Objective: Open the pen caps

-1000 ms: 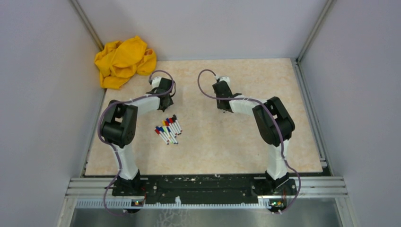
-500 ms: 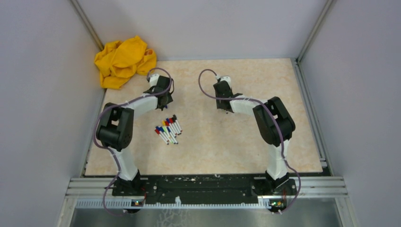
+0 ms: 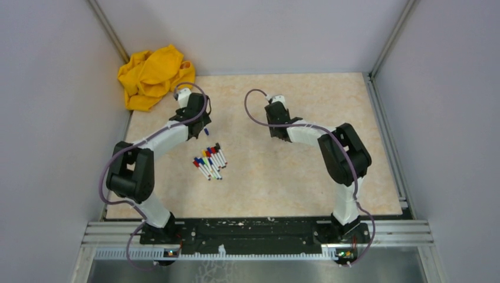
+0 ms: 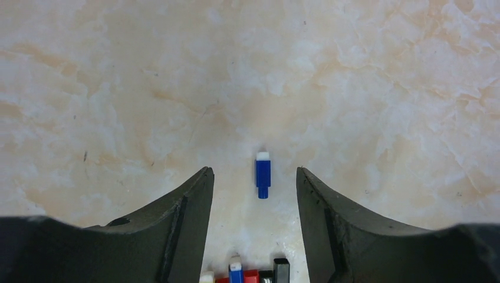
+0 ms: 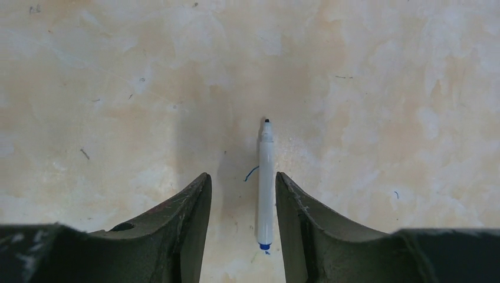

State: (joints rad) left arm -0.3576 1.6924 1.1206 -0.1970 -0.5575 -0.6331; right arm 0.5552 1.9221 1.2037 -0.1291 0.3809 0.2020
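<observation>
**Inspection: pen-cap station, one cap off, bundle outstanding**

Enclosure: plain grey walls [image 3: 53,118] on three sides around a beige marbled counter [image 3: 306,177].

Two arms, the left arm [image 3: 159,138] and the right arm [image 3: 342,153], both reach toward the far half of the counter. One crumpled yellow cloth [image 3: 153,75] sits in the far left corner, apart from the work.

Left hand [image 4: 253,171]: fingers apart, gripping nothing. Right hand [image 5: 242,175]: fingers apart, gripping nothing.

One bundle of markers [image 3: 209,160] lies side by side near the left arm, their coloured caps [image 3: 206,153] fitted. Red, blue, yellow and black show. They are too small for a firm count, and I judge roughly nine to eleven.

One marker [image 5: 265,183] lies flat on the counter below the right hand, its nib bare. A small blue ink mark [image 5: 250,173] sits just beside it.

One blue cap [image 4: 262,175] lies loose on the counter below the left hand, just beyond the bundle.

Handling, as judged: the caps are light, stiff, smooth plastic, press-fitted, and likely to slip or spring free. Take the barrel mid-length with one hand. Pinch the cap across its sides with the other and pull straight along the barrel. Keep bare nibs off the counter, as they mark it.
</observation>
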